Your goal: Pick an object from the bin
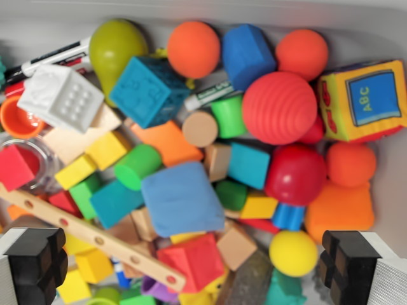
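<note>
A grey plastic bin fills the wrist view, its pale wall running along the top and down the right side, and it is heaped with toys. The gripper hangs above the pile with its fingers spread wide: one black pad sits at the lower left corner, the other at the lower right, and nothing is between them but the toys below.

Nothing is held, so the step in hand looks like the approach: choosing a target and lining up over it. Between the pads lie a red cube, a yellow ball, a tan block and the end of a wooden strip with holes. Just above them, near the centre, rests a large soft blue block, tilted and lying on top of its neighbours. Further up are a ribbed red ball, an orange ball, a teal cube, a white cube and an ABC cube against the right wall.

The blue block seems the easiest pick, since it is uppermost and uncovered, though it may be too wide for the jaws. The next move calls for centring over one piece, descending without snagging the wooden strip, and closing on two free faces.
</note>
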